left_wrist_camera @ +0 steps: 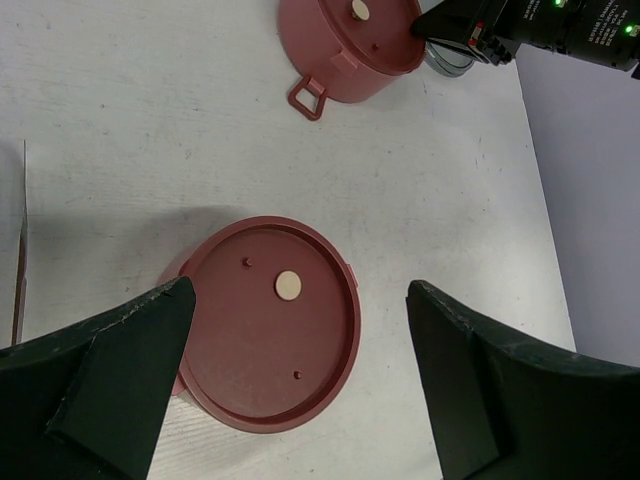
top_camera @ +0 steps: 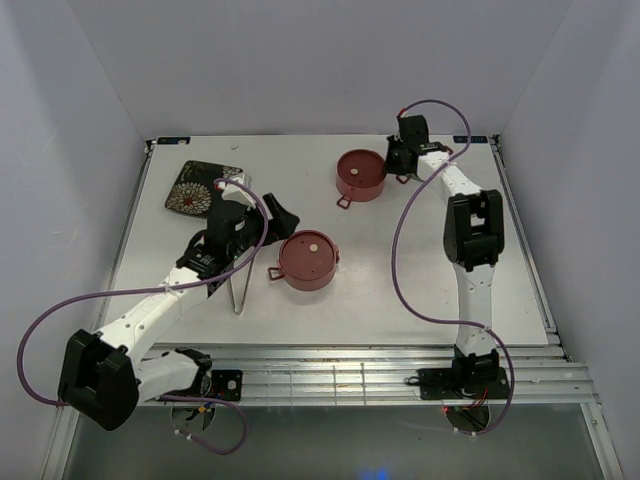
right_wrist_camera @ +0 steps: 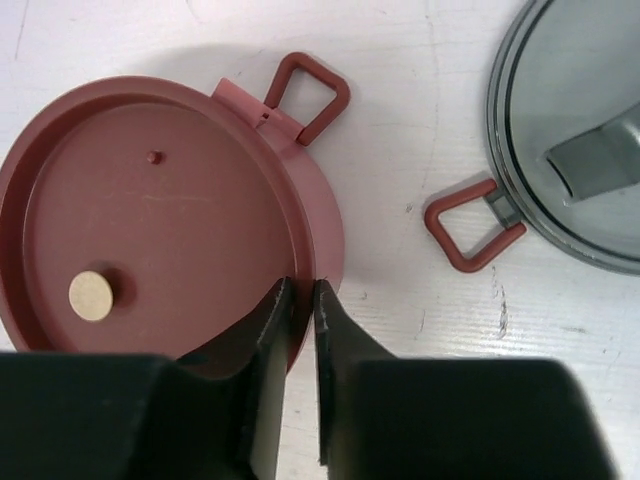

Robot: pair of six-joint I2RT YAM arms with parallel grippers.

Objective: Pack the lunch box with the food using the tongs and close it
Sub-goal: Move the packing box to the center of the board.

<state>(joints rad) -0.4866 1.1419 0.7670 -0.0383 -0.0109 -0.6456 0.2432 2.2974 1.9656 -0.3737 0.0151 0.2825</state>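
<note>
Two dark-red bowls on the white table (top_camera: 420, 300), well apart: near bowl (top_camera: 308, 260) around the middle, far bowl (top_camera: 360, 175) toward the back. One flat red lid seated on each, so two in all: near disc lid (left_wrist_camera: 270, 340) and far disc lid (right_wrist_camera: 150, 220), each with one pale round knob. One red loop handle showing on each bowl in the top view. One grey metal lid (right_wrist_camera: 570, 90) flat on the table just beside the far bowl, not touching it, with its own red loop facing the bowl.

One pair of tongs (top_camera: 238, 290), a slim silver V, flat on the table to the left of the near bowl, joined end toward the near edge, partly under the left arm and in neither gripper.

Right gripper (right_wrist_camera: 302, 290) at the far bowl's edge, jaws closed to a thin slit, one finger inside the far disc lid's raised rim, the other outside, rim caught between.

Left gripper (left_wrist_camera: 300, 295) above the near bowl, jaws spread wide, empty. Near disc lid below and between the two fingers (left_wrist_camera: 110, 380) in the left wrist view, touched by neither.

One dark patterned square plate (top_camera: 200, 187) at the back left corner, apart from both bowls.
</note>
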